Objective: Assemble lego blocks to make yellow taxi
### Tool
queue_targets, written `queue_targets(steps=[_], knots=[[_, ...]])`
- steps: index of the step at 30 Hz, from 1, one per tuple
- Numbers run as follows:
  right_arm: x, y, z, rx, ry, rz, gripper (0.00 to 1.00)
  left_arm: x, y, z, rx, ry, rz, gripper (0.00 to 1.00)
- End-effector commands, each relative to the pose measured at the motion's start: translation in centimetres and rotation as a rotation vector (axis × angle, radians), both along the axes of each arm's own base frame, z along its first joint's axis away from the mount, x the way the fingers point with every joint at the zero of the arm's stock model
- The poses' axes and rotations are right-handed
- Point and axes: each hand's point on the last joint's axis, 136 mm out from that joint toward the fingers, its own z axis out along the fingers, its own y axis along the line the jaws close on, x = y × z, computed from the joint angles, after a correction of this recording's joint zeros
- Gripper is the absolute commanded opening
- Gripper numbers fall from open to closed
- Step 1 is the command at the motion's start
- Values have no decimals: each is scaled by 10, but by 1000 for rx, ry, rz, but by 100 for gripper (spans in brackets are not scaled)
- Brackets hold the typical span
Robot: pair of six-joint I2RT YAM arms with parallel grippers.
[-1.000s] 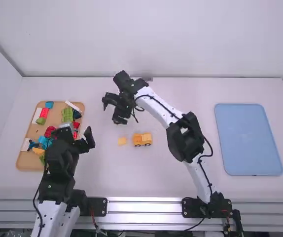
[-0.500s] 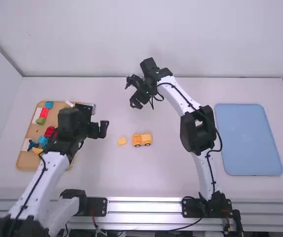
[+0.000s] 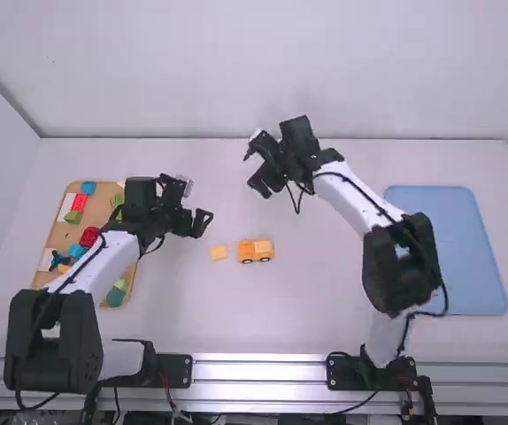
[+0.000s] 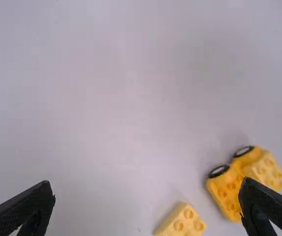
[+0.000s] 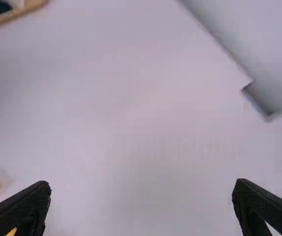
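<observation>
"Left gripper (image 4: 146,183) and right gripper (image 5: 142,182) spread, empty?"

"Likely for clearance: in the high view, yellow taxi body (image 3: 256,251) sits at the right one's six o'clock, loose yellow brick (image 3: 219,253) at its nine, handy for stacking."

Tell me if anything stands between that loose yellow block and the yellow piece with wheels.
Nothing visible stands between the loose yellow block and the wheeled yellow piece; they lie apart, side by side. The open left gripper hangs nearer the tray, outside that gap.
</observation>
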Motion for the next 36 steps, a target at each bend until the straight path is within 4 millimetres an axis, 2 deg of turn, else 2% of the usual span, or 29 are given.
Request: queue_targets(steps=[1, 6, 9, 13, 14, 15, 16, 17, 19, 22, 24, 27, 30, 33, 36], knots=[[-24, -17, 11, 38, -58, -13, 98, 7, 26, -4, 23, 53, 195, 99], [-33, -41, 1, 136, -156, -96, 98, 3, 40, -12, 2, 128, 359, 99], [-33, -52, -8, 179, -191, -139, 98, -3, 39, -17, 15, 156, 344, 99], [-37, -62, -18, 225, -187, -145, 98, 1, 37, -21, 195, 22, 116, 99], [-39, -62, -18, 240, -180, -131, 98, 1, 31, -22, 227, -20, 29, 99], [-41, -60, -17, 260, -168, -107, 98, -3, 18, -25, 260, -77, -125, 99], [-42, -59, -16, 270, -168, -92, 98, -6, 12, -26, 268, -100, -192, 99], [-45, -58, -13, 293, -162, -62, 98, -18, -6, -30, 283, -175, -382, 99], [-48, -56, -9, 320, -158, -31, 98, -34, -20, -36, 304, -252, -558, 99], [-56, -51, -7, 333, -168, 50, 99, -45, -31, -39, 269, -291, -635, 99], [-69, -41, -8, 344, -168, 152, 99, -54, -45, -34, 138, -285, -627, 99], [-78, -35, -13, 361, -159, 231, 98, -60, -52, -32, 111, -322, -675, 99], [-90, -25, -15, 395, -174, 346, 99, -79, -65, -38, 135, -465, -887, 99], [-87, -24, -14, 434, -176, 357, 99, -89, -72, -51, 118, -533, -995, 99], [-83, -24, -17, 450, -160, 336, 98, -80, -72, -66, 87, -484, -957, 99]])
